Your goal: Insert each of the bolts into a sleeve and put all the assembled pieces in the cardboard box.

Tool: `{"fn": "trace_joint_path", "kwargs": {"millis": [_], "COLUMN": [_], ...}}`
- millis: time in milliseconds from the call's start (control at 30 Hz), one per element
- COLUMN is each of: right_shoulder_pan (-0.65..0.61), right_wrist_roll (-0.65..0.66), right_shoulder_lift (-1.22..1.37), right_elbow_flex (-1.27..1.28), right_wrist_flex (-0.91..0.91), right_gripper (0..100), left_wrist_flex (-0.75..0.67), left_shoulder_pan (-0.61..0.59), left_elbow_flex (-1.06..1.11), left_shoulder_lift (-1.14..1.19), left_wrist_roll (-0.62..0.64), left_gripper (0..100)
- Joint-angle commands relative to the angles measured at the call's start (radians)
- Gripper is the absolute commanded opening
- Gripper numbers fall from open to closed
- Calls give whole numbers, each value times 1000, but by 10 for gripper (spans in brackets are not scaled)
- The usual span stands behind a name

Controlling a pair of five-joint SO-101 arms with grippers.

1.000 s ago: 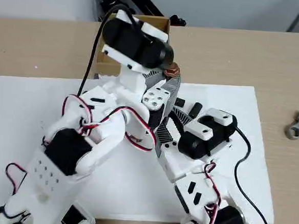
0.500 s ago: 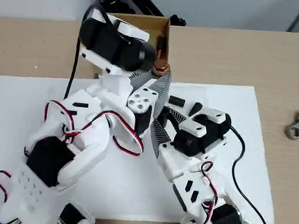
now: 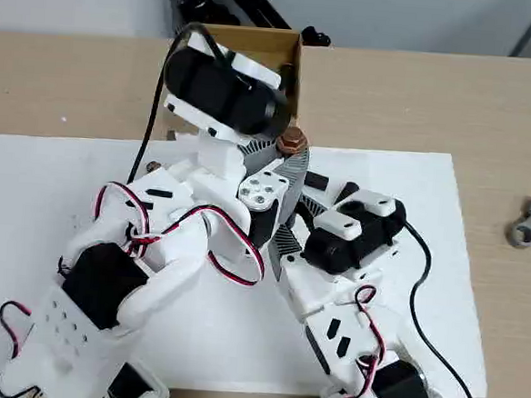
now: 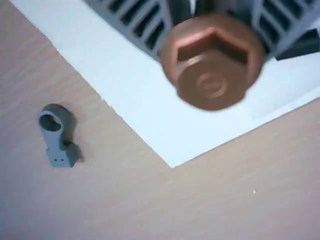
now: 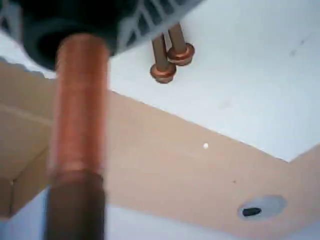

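**Item 1. Bolt** (image 4: pixel 212 60): copper, hexagonal head. It is held off the counter (image 3: pixel 436 102), just beside the near wall of the cardboard box (image 3: pixel 275 41) and not yet inside it. In the right wrist view a copper shaft is seen projecting from a black sleeve (image 5: pixel 42 30). This is taken to be the same bolt, though that is a judgement.

**Item 2. Left gripper** (image 3: pixel 287 155): its ribbed grey fingers (image 4: pixel 135 25) are clenched on the bolt just behind the head.

**Item 3. Right gripper** (image 3: pixel 294 210): placed just below the left gripper, close to the bolt. Whether it is grasping or released cannot be told.

**Item 4. Stock not yet assembled:** two spare bolts (image 5: pixel 172 55) lie side by side on the white sheet (image 3: pixel 28 201). Loose sleeves (image 3: pixel 317 180) lie on the same sheet near the right gripper.

**Item 5. Other:** a grey bracket (image 4: pixel 56 135) lies on bare counter, well apart from the work.

**Handling note (judgement).** The step in hand is taken to be seating the bolt in the sleeve before boxing.
- Shaft and bore should be kept on one line.
- The bolt should be pushed straight until the head meets the sleeve.
- The grip should be released only once the piece is past the box wall and low inside.
- A tilted push is likely to jam the shaft or knock the sleeve loose.
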Motion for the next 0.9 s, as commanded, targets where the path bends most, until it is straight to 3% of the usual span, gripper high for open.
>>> {"fn": "trace_joint_path", "kwargs": {"millis": [0, 467, 867], "right_shoulder_pan": [-10, -10, -10], "right_wrist_roll": [8, 8, 8], "right_shoulder_lift": [-8, -12, -12], "right_elbow_flex": [-9, -9, -9], "right_wrist_flex": [-18, -18, -18], "right_gripper": [2, 2, 2], "left_wrist_flex": [-44, -144, -144], "left_shoulder_pan": [6, 5, -51], "left_elbow_flex": [35, 64, 177], "left_shoulder_lift": [-21, -15, -23], "left_wrist_roll": [2, 0, -2], "left_gripper": [5, 5, 5]}}
